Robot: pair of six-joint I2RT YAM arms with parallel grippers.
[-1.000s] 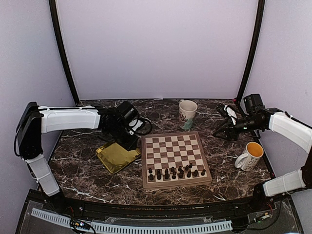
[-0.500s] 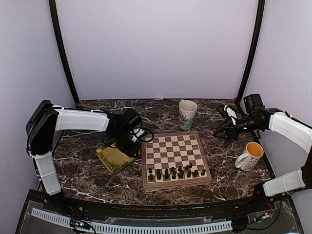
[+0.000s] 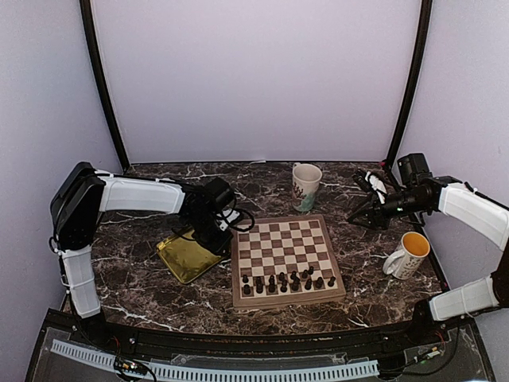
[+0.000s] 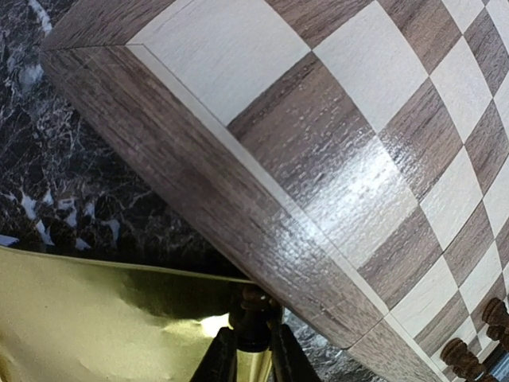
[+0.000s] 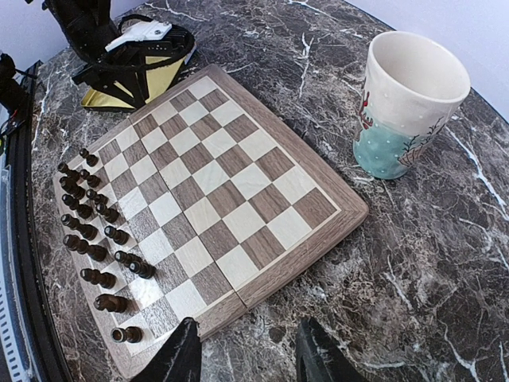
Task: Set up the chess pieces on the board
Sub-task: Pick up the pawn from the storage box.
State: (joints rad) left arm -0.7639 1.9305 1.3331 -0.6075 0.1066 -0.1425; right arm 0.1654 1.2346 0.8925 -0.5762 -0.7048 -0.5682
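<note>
The wooden chequered board (image 3: pixel 280 239) lies mid-table, with several dark chess pieces (image 3: pixel 286 281) standing in its two near rows. My left gripper (image 3: pixel 219 229) is low beside the board's left edge, above the edge of the gold tray. In the left wrist view its fingers (image 4: pixel 253 341) are part open around one dark chess piece (image 4: pixel 254 312), just beside the board's rim (image 4: pixel 199 183). My right gripper (image 5: pixel 242 350) is open and holds nothing. It hangs over bare marble off the board's right side (image 5: pixel 318 227), away from the rows of pieces (image 5: pixel 87 231).
A shiny gold tray (image 3: pixel 184 256) sits left of the board and fills the lower left of the left wrist view (image 4: pixel 95 318). A white and teal mug (image 3: pixel 306 185) stands behind the board. A white mug with a yellow inside (image 3: pixel 409 253) stands at the right.
My left arm has lowered its gripper to the piece beside the board's left edge. The right arm has stayed still.
</note>
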